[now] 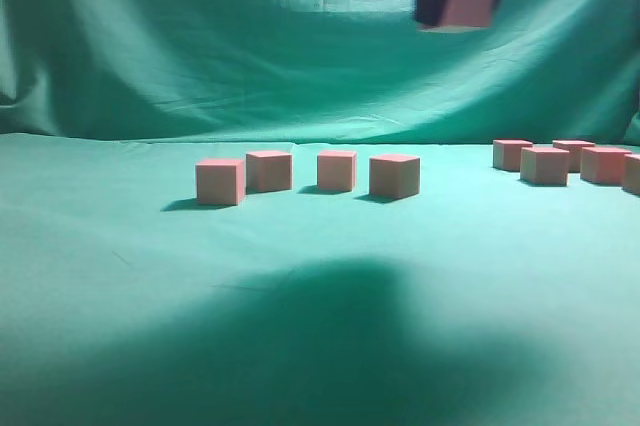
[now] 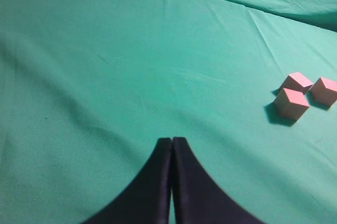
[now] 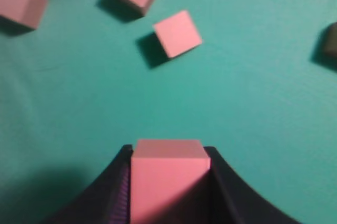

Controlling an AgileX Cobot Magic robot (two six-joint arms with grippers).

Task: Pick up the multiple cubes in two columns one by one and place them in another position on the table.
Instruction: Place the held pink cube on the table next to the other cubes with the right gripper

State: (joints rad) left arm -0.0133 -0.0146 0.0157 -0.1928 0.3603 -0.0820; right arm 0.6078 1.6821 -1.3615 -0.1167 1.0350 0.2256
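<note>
We are pinching matte, sharp-edged pink cube (image 3: pixel 167 179) between black fingers of right gripper (image 1: pixel 462 1), holding it high over creased teal table (image 1: pixel 110 276). Left gripper (image 2: pixel 172 142) is sitting pressed together, empty. Four cubes (image 1: pixel 307 174) are standing in row below; more cubes (image 1: pixel 568 161) are clustering at right.

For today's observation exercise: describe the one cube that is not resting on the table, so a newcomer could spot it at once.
Start at the teal table, where cubes sit in two groups. Look above them, against the green curtain, to the right gripper. The lifted cube is clamped between its dark fingers, the only one in mid-air.
</note>
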